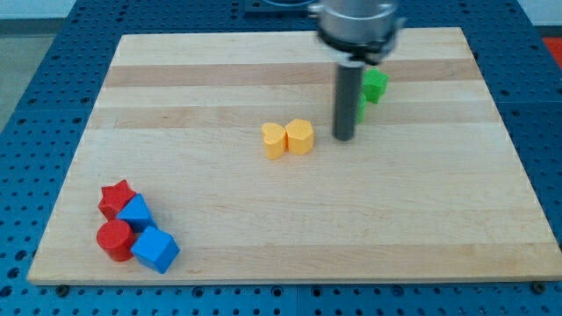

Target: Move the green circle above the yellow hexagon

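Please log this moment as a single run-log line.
tip: right of yellow blocks | green blocks: behind rod, partly hidden, shapes unclear | red and blue blocks: bottom-left cluster | task: not done

- No text, label, brand, number or sign can be read anywhere in the camera view.
- The wooden board (pixel 290 228) shows only plain grain, with no markings.
- The blocks on the board have bare coloured faces, with no lettering.
- The blue perforated surface (pixel 35 88) around the board carries only rows of holes.
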`<move>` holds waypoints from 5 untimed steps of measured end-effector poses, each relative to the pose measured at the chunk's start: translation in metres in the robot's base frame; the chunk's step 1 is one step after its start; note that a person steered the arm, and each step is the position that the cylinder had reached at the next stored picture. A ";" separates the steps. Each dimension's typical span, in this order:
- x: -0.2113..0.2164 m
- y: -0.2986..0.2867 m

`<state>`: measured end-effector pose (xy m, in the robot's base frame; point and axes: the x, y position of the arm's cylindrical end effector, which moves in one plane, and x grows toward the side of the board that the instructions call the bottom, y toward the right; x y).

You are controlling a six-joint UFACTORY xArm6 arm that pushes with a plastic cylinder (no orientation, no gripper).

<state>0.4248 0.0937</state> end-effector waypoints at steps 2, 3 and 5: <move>-0.014 0.074; -0.025 0.067; -0.054 0.028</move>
